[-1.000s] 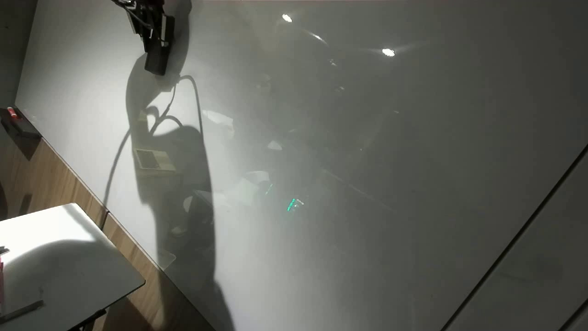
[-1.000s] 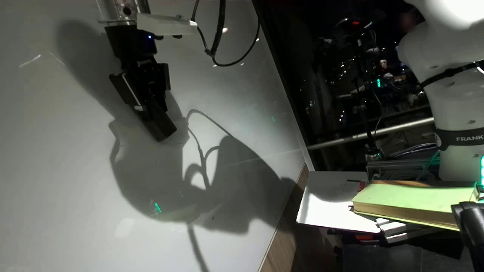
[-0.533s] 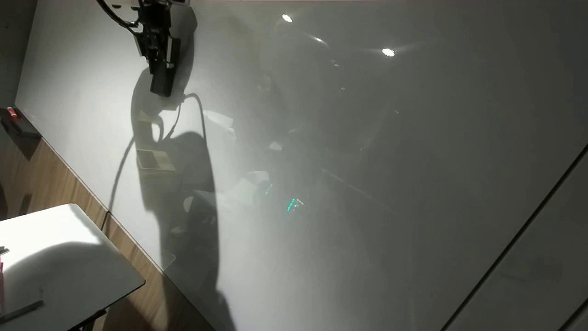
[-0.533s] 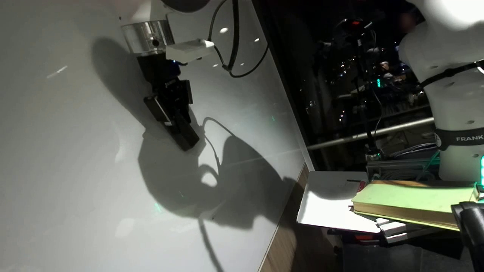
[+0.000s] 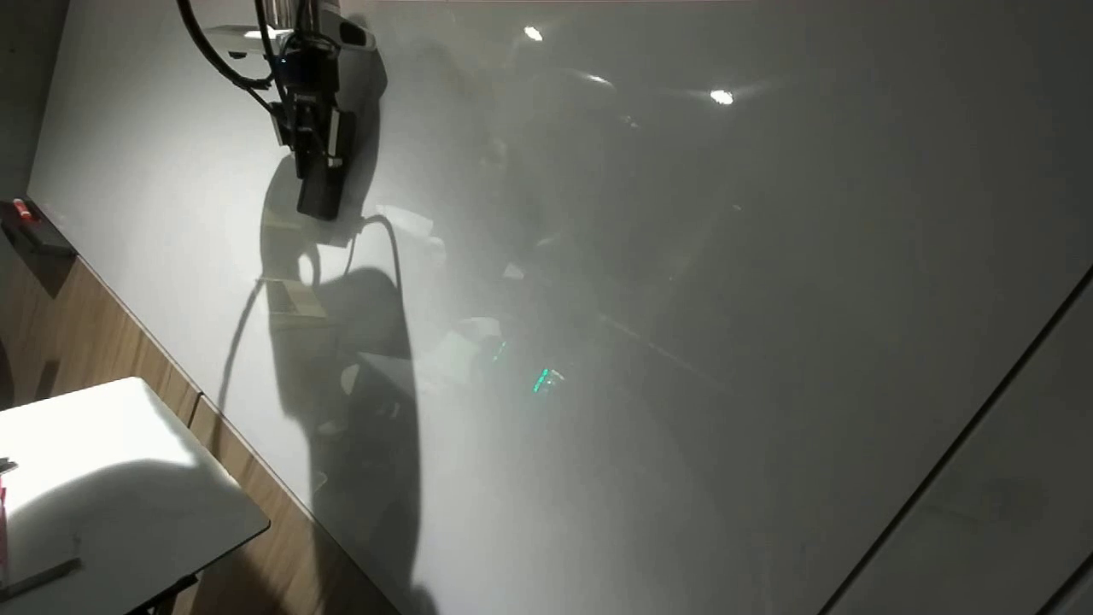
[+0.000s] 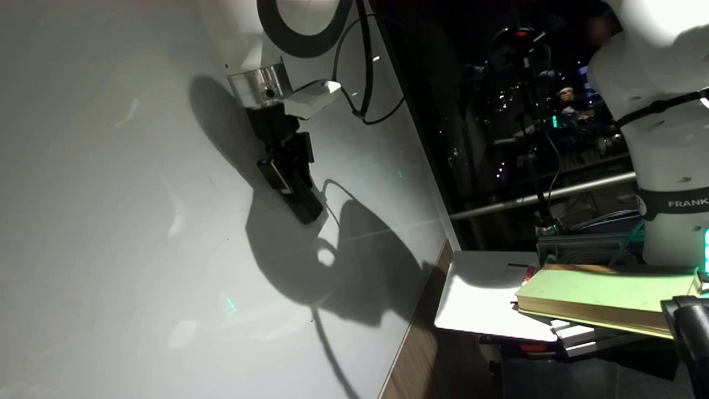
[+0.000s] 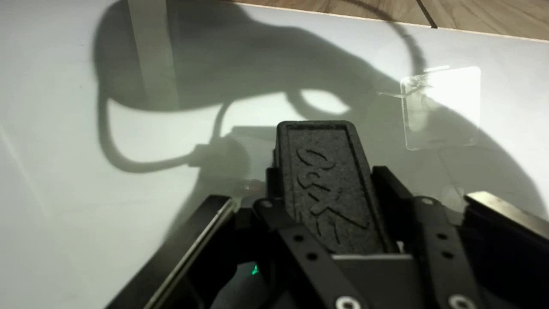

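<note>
Eraser point(image 7: 330, 193) sits pinched between fingers point(image 7: 391, 189) closed to its width, its long axis running straight out from them toward the edge where the whiteboard point(image 5: 683, 470) meets wood point(image 7: 493, 17), though I cannot tell whether it touches the whiteboard.

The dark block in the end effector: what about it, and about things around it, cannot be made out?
Dark block: its far face, turned away from the camera in the wrist view.
Pink item: cut off by the left edge of an exterior view.
Red item: too small to identify in an exterior view.
</note>
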